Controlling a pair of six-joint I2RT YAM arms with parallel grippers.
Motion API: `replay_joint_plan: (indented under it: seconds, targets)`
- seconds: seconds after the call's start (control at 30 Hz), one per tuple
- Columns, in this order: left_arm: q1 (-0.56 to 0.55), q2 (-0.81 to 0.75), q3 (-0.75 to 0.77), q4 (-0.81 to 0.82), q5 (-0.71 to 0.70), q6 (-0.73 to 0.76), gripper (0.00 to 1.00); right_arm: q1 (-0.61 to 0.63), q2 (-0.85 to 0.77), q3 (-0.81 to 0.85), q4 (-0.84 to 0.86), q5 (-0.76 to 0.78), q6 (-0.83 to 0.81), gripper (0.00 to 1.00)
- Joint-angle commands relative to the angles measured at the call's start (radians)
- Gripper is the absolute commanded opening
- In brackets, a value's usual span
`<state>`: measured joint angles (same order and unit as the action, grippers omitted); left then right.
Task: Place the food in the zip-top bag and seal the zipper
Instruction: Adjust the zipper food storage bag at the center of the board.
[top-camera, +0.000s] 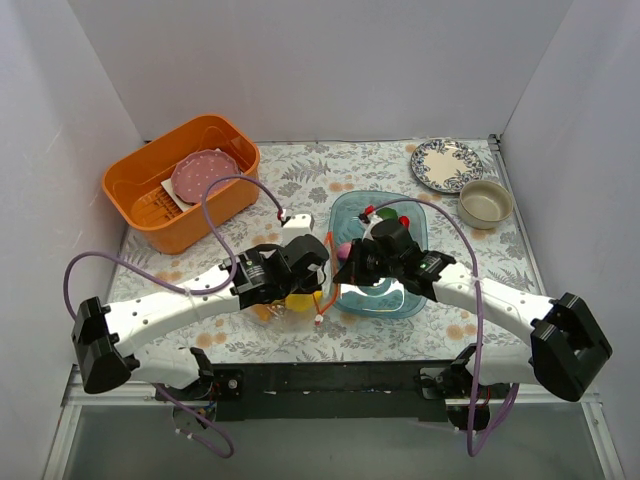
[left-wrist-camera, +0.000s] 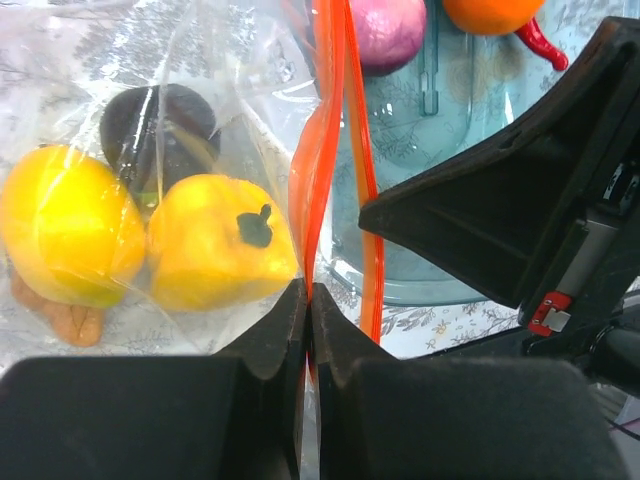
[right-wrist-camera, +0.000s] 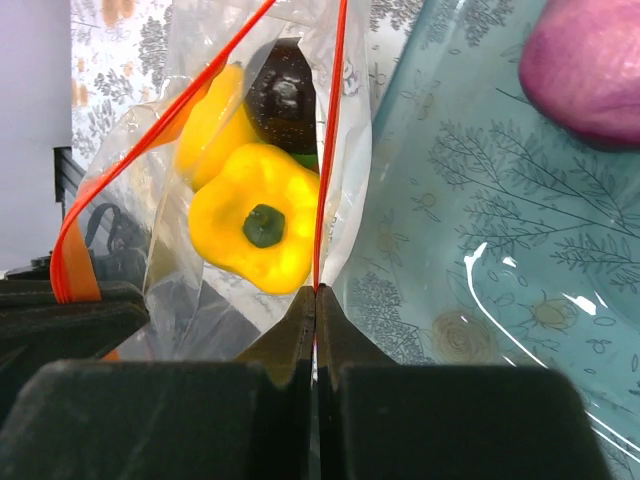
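The clear zip-top bag (top-camera: 285, 308) lies left of the blue tray (top-camera: 395, 302). In the left wrist view it holds a yellow pepper (left-wrist-camera: 215, 240), a lemon (left-wrist-camera: 65, 235) and a dark round fruit (left-wrist-camera: 160, 125). My left gripper (left-wrist-camera: 309, 290) is shut on one orange-red zipper (left-wrist-camera: 318, 150) strip. My right gripper (right-wrist-camera: 315, 292) is shut on the other strip (right-wrist-camera: 330, 130); the two strips stand apart, so the mouth is open. A purple onion (left-wrist-camera: 385, 30), an orange (left-wrist-camera: 490, 12) and a red chili (left-wrist-camera: 540, 42) lie in the tray.
An orange basket (top-camera: 150, 190) with a pink plate stands at the back left. A patterned plate (top-camera: 445, 163) and a beige bowl (top-camera: 485, 203) stand at the back right. A small white block (top-camera: 296, 222) is part of my left gripper's wrist. White walls enclose the table.
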<state>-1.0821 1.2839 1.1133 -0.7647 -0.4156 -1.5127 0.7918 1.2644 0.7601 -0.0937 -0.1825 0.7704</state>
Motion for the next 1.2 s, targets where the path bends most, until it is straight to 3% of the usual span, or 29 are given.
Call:
replay_joint_plan:
  seconds: [0.0,0.23,0.43,0.53,0.73,0.97,1.17]
  targets:
    - [0.01,-0.089,0.026,-0.068,-0.104,-0.052,0.0,0.0,0.003,0.117,0.048,-0.052,-0.045,0.01]
    - [0.145,-0.222,0.143,-0.217,-0.213,-0.096,0.0,0.02,0.134,0.439,-0.011,-0.179,-0.126,0.01]
    - [0.156,-0.304,0.278,-0.337,-0.344,-0.112,0.0,0.066,0.315,0.697,-0.044,-0.29,-0.161,0.01]
    - [0.156,-0.304,0.313,-0.406,-0.394,-0.129,0.0,0.078,0.378,0.743,-0.044,-0.317,-0.161,0.01]
    - [0.156,-0.311,0.22,-0.348,-0.348,-0.086,0.0,0.08,0.374,0.661,-0.008,-0.255,-0.155,0.01]
    - [0.163,-0.255,0.004,-0.203,-0.246,-0.061,0.0,0.076,0.352,0.423,0.005,-0.144,-0.146,0.01]
    - [0.175,-0.228,-0.055,-0.085,-0.151,-0.02,0.0,0.076,0.259,0.275,0.003,-0.029,-0.135,0.01]
